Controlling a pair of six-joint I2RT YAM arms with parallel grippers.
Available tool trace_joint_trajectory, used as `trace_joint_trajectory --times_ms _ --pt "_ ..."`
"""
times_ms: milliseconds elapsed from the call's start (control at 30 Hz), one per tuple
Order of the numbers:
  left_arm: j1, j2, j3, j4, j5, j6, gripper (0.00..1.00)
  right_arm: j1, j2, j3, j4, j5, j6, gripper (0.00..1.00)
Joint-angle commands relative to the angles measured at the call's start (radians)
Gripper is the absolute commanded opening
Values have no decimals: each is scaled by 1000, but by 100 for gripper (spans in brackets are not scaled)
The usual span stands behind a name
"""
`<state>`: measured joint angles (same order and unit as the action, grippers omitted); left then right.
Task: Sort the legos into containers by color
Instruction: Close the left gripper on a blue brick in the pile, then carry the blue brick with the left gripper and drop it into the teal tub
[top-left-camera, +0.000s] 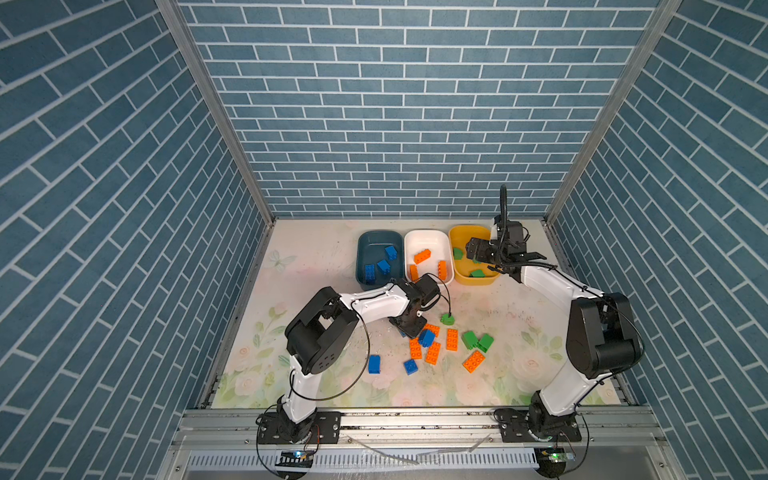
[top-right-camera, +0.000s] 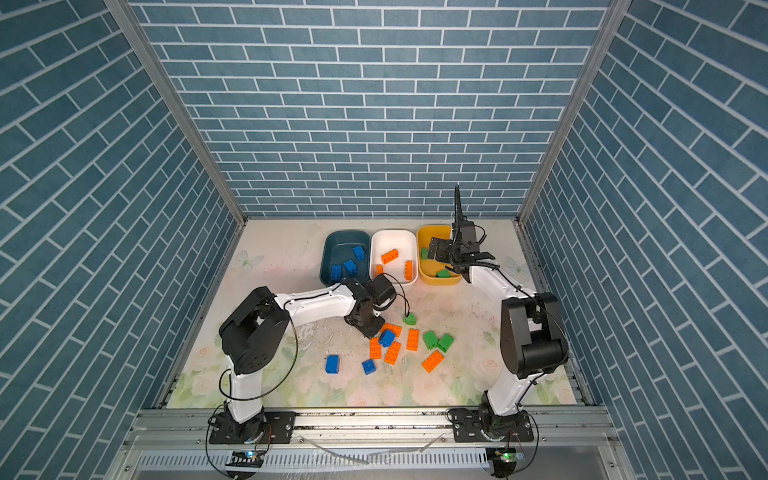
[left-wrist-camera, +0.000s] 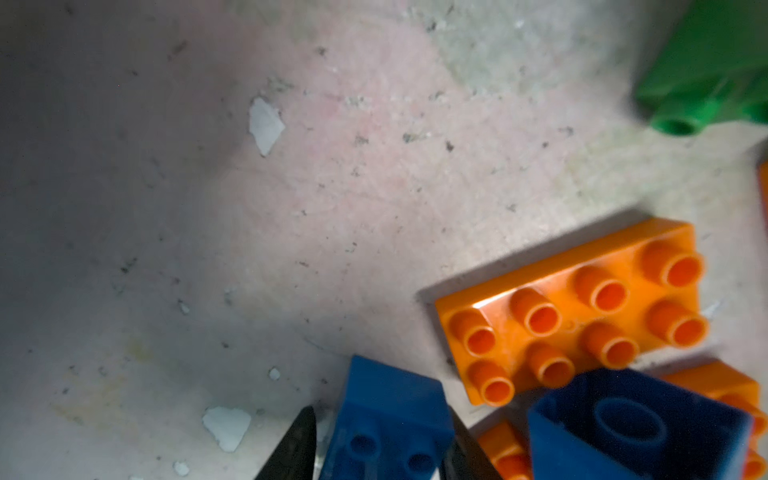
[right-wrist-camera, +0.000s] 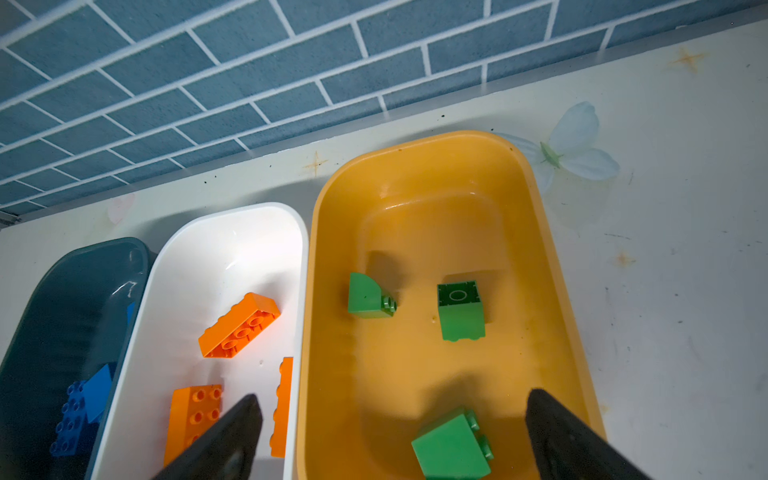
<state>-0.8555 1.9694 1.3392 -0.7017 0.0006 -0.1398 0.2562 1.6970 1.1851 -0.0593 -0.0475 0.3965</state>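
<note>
White links (top-left-camera: 374, 305), black joints (top-left-camera: 602, 336), trailing black cables (top-left-camera: 504, 203), seemingly bolted bases (top-left-camera: 328, 424).

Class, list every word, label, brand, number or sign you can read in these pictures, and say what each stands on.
No text can be read anywhere.
On the orange brick, any embossing on the studs is too blurred to read.
The blue tub, white tub and yellow tub show no print.
</note>
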Motion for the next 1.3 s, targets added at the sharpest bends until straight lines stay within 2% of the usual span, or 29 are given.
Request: trace_joint_trajectory --times_ms 0,200,467,733,933,1133,1267 --pt "0 26 14 -3 3 16 43 -2 -44 -34 16 -23 35 99" --pt "13 17 -3 5 -27 14 31 -2 -71 -55 18 0 38 99" --pt "55 -75 -46 67 6 -3 20 1 -78 -62 9 -11 41 99" --pt "140 -215 -77 129 50 -57 20 5 -92 -74 7 -3 54 99" --pt "254 -298 -73 174 42 -123 21 7 -103 -90 3 -6 58 99" --pt "342 -298 -36 182 -54 -215 22 11 -131 -107 -19 -5 54 99" --pt "390 -231 36 157 -100 -274 23 12 -161 -130 -39 -12 48 99"
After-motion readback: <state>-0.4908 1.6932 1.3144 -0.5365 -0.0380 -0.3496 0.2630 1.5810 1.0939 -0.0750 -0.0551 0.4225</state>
